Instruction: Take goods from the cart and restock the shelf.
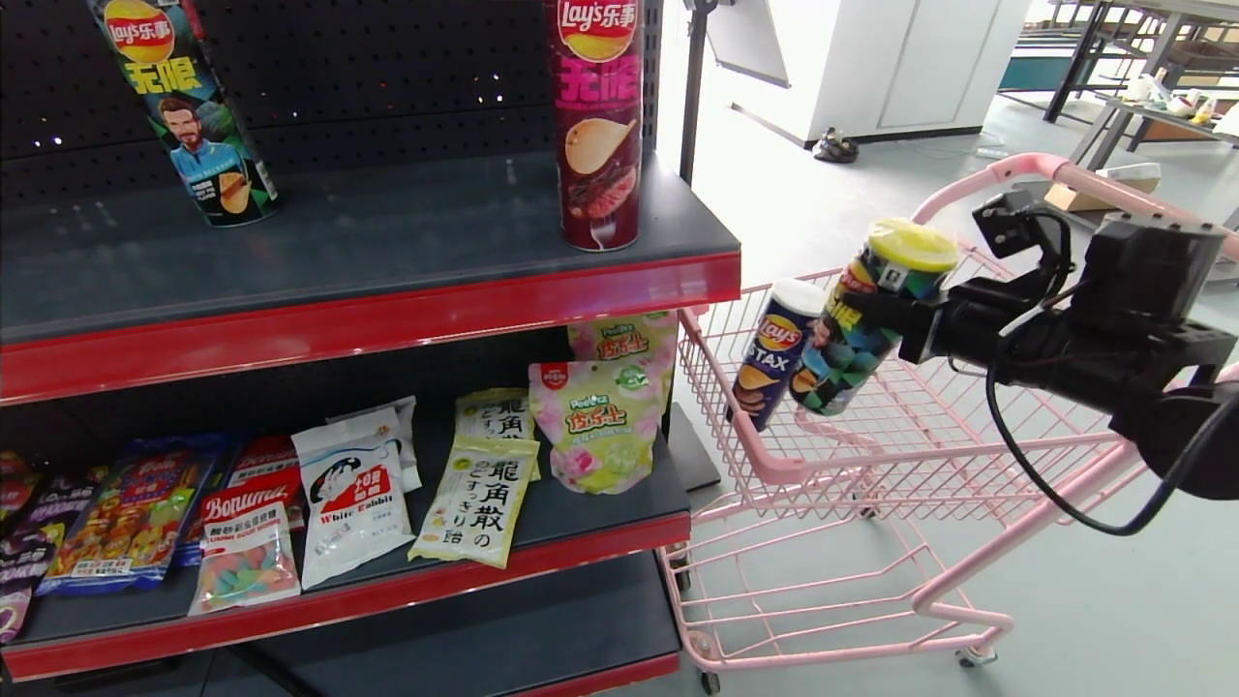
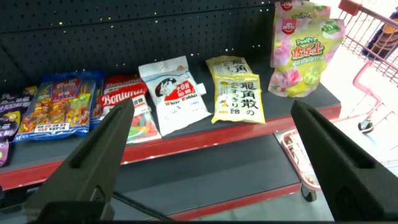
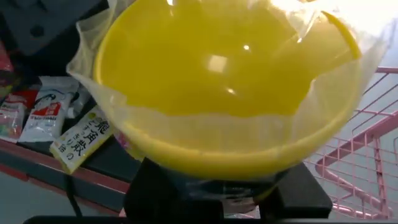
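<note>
Now right pincer (image 1: 879,312) grips yellow-lidded can (image 1: 840,363) above pink cart (image 1: 733,426).

Shop: snack shelf (image 1: 387,223) & cart (image 1: 1041,166)

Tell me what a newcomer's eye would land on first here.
First comes the right gripper, shut on a yellow-lidded chip can held tilted over the pink cart. In the cart a white-lidded can leans in the corner nearest the shelf. Next come two tall cans standing upright on the upper shelf: a maroon can near its right end and a green can toward the left.
</note>
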You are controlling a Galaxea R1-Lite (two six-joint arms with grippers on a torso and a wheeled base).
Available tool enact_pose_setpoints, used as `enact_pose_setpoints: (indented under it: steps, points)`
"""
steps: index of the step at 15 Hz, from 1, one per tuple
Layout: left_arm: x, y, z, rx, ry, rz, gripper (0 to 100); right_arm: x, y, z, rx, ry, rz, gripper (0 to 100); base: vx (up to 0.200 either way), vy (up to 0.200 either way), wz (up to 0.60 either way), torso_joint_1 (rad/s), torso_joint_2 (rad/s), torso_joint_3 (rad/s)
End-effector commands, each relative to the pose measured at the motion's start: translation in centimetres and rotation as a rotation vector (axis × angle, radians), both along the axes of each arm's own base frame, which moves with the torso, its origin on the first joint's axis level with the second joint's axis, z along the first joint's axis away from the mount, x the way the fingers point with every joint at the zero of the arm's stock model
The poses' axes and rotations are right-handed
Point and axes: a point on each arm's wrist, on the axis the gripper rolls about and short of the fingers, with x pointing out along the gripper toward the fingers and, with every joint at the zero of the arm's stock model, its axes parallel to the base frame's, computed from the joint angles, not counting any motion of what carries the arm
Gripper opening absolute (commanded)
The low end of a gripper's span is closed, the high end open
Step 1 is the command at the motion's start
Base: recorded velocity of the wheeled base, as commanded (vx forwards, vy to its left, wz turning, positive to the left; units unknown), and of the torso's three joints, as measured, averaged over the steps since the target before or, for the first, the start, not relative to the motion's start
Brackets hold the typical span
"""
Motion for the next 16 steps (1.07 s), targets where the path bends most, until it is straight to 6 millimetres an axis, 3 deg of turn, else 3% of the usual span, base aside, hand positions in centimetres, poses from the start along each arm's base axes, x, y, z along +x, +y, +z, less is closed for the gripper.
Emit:
enact_pose_setpoints:
  steps: [1,2,5,7,9,11,16]
  points:
    - [0.0,0.0,0.0,0.0,0.001,0.0,100,-4.0,-0.5,6.1,0.015,-0.108,0.001,0,0.0,0.0,0.0,0.0,0.0,0.0]
    - [0.0,0.0,0.0,0.0,0.001,0.0,100,-5.6,-0.8,7.1,0.014,-0.105,0.0,0,0.0,0.0,0.0,0.0,0.0,0.0]
    - [0.0,0.0,0.0,0.0,0.002,0.0,100,-14.5,-2.5,9.6,-0.016,-0.099,-0.131,0,0.0,0.0,0.0,0.0,0.0,0.0]
    - [0.0,0.0,0.0,0.0,0.001,0.0,100,-21.0,-3.9,8.2,-0.092,-0.041,-0.206,0,0.0,0.0,0.0,0.0,0.0,0.0]
    - [0.0,0.0,0.0,0.0,0.001,0.0,100,-25.5,-4.6,6.1,-0.097,0.035,-0.271,0,0.0,0.0,0.0,0.0,0.0,0.0]
    - [0.0,0.0,0.0,0.0,0.001,-0.002,100,-27.8,-5.0,4.7,-0.104,0.049,-0.35,0,0.0,0.0,0.0,0.0,0.0,0.0]
    - [0.0,0.0,0.0,-0.002,0.001,-0.003,100,-28.2,-5.2,3.3,-0.145,0.063,-0.418,0,0.0,0.0,0.0,0.0,0.0,0.0]
